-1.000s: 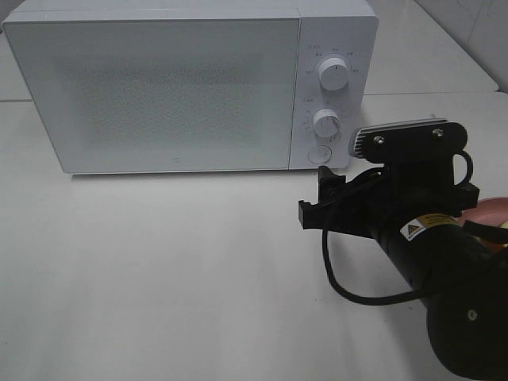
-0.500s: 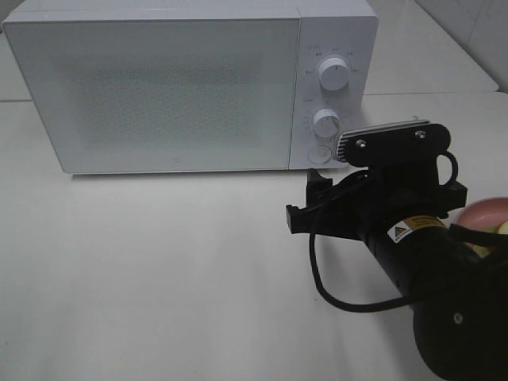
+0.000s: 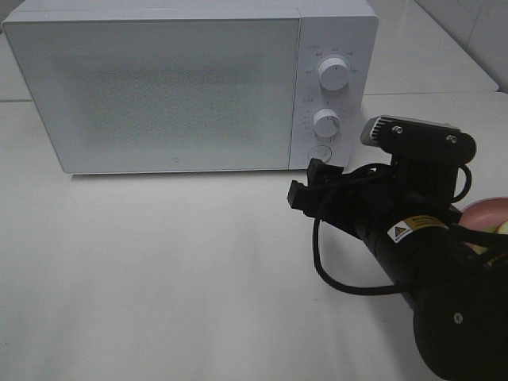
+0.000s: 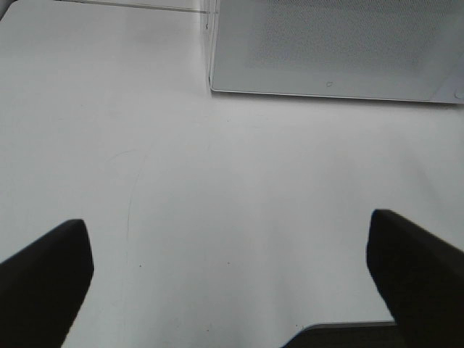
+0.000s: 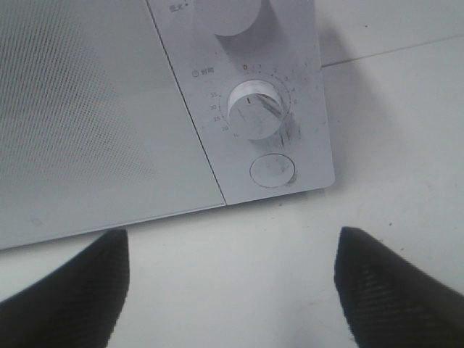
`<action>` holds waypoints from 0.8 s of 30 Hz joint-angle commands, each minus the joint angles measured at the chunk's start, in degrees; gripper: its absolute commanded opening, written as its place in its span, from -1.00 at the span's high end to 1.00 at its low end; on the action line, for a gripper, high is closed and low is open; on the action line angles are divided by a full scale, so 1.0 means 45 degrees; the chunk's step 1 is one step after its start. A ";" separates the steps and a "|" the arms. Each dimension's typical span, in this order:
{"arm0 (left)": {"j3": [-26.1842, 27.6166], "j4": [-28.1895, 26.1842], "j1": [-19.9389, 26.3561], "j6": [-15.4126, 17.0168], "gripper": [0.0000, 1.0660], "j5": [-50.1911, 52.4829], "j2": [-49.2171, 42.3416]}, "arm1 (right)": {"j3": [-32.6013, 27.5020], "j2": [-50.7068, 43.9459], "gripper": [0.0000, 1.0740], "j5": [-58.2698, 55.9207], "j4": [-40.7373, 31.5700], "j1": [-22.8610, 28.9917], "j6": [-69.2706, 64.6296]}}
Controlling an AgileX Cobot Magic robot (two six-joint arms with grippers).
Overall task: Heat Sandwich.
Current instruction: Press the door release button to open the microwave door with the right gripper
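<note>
The white microwave stands at the back of the table with its door shut. My right gripper hovers just in front of its lower right corner, open and empty. In the right wrist view my right gripper faces the control panel, where the timer knob and the round door button show. A sliver of the pale sandwich lies on the pink plate at the right edge, mostly hidden behind my right arm. The left gripper is open over bare table.
The microwave's front lower edge lies ahead of the left gripper. A black cable loops below the right wrist. The table surface is white, and a second table sits behind the microwave.
The right gripper has moved left and slightly up, closer to the microwave's lower right corner, and its wrist has turned. More of the pink plate shows.
</note>
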State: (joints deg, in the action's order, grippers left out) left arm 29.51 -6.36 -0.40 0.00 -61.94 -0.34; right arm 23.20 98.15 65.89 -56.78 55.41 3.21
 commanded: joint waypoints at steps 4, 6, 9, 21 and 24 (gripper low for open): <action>-0.0013 -0.0051 0.0038 0.0000 -0.82 0.0191 -0.0293 | 0.0076 0.0013 -0.42 0.0140 0.0064 0.0038 -0.4673; -0.0013 -0.0051 0.0038 0.0000 -0.82 0.0191 -0.0293 | 0.0076 0.0013 -0.42 0.0140 0.0064 0.0038 -0.6252; -0.0013 -0.0051 0.0038 0.0000 -0.82 0.0191 -0.0293 | 0.0076 0.0013 -0.42 0.0140 0.0064 0.0038 -0.8556; -0.0013 -0.0051 0.0038 0.0000 -0.82 0.0191 -0.0293 | 0.0076 0.0013 -0.24 0.0140 0.0038 0.0038 -1.5202; -0.0013 -0.0051 0.0038 0.0000 -0.82 0.0191 -0.0293 | 0.0076 0.0013 0.05 0.0127 0.0025 0.0025 -1.6145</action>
State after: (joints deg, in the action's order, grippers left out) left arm 29.51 -6.36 -0.40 0.00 -61.94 -0.34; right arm 23.20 98.15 65.89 -56.89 55.41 -67.27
